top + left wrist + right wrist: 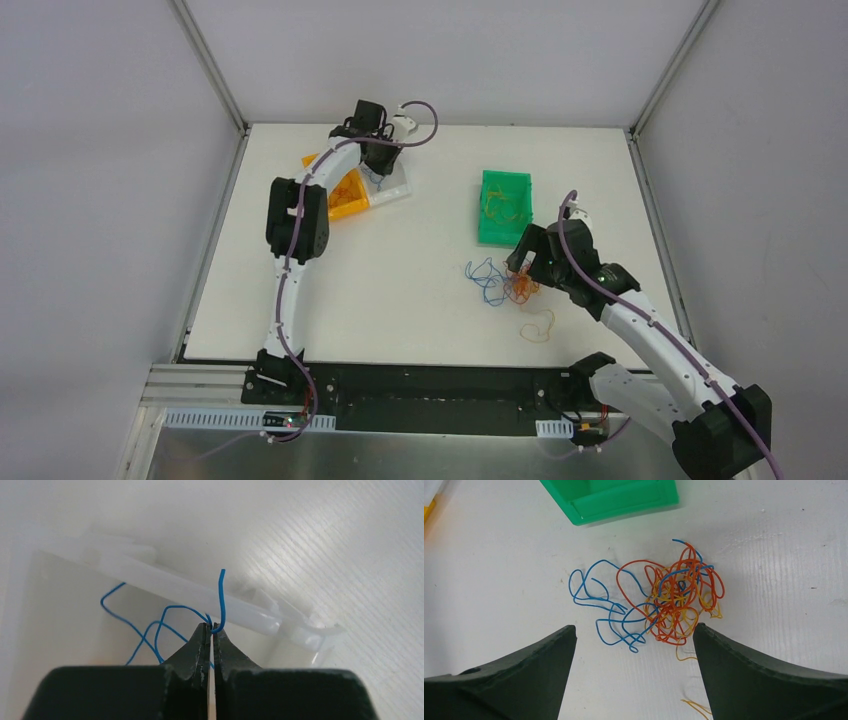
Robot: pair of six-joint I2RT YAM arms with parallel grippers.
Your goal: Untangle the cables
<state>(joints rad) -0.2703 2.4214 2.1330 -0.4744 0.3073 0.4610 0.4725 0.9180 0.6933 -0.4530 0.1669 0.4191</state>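
Note:
A tangle of orange-red, yellow and blue cables (674,600) lies on the white table, with blue loops (596,597) spreading to its left. It also shows in the top view (512,287). My right gripper (634,626) is open and empty above the far side of the tangle, one finger on each side. My left gripper (212,627) is shut on a thin blue cable (165,612) and holds it over a white bin (165,580) at the back left (380,172). The blue cable's loops hang into the bin.
A green bin (505,237) holding yellow cables stands behind the tangle, and its front shows in the right wrist view (614,500). An orange bin (348,195) sits beside the white bin (397,190). A loose yellow cable (538,328) lies nearer the table's front edge.

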